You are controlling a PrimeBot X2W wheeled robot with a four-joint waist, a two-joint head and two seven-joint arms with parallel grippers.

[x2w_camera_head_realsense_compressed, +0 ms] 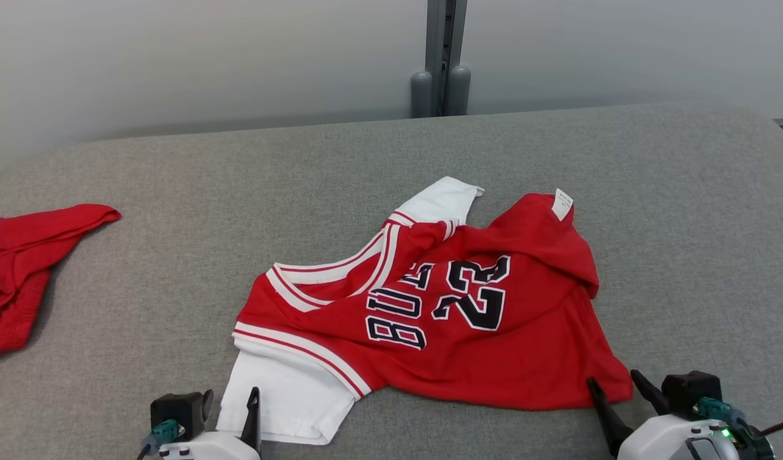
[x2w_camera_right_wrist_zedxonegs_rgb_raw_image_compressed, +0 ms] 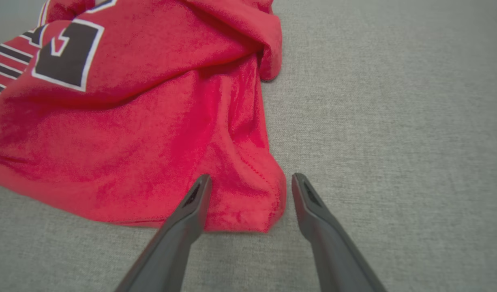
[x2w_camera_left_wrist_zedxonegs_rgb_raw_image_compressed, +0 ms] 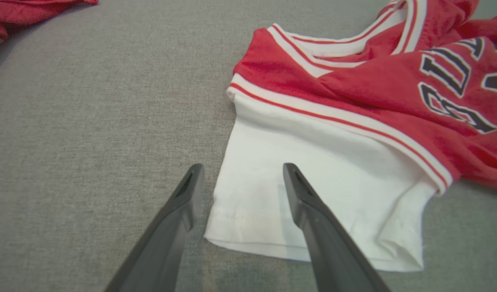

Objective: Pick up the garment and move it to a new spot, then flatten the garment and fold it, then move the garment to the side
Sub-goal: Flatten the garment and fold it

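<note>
The garment (x2w_camera_head_realsense_compressed: pixel 442 300) is a red jersey with white sleeves and the number 23, lying crumpled in the middle of the grey cloth table (x2w_camera_head_realsense_compressed: pixel 174 191). My left gripper (x2w_camera_head_realsense_compressed: pixel 230 406) is open at the lower left. In the left wrist view my left gripper (x2w_camera_left_wrist_zedxonegs_rgb_raw_image_compressed: pixel 243 168) straddles the left edge of the white sleeve (x2w_camera_left_wrist_zedxonegs_rgb_raw_image_compressed: pixel 313 178), one finger over the table, the other over the cloth. At the jersey's lower right corner my right gripper (x2w_camera_head_realsense_compressed: pixel 621 386) stands open. The right wrist view has my right gripper (x2w_camera_right_wrist_zedxonegs_rgb_raw_image_compressed: pixel 251 178) with the red hem corner (x2w_camera_right_wrist_zedxonegs_rgb_raw_image_compressed: pixel 248 202) between its fingers.
A second red garment (x2w_camera_head_realsense_compressed: pixel 21 268) lies bunched at the table's left edge, also red garment (x2w_camera_left_wrist_zedxonegs_rgb_raw_image_compressed: pixel 29 12) in the left wrist view's top corner. A grey post (x2w_camera_head_realsense_compressed: pixel 441 57) stands behind the far edge. Bare table lies to the right of the jersey and between both garments.
</note>
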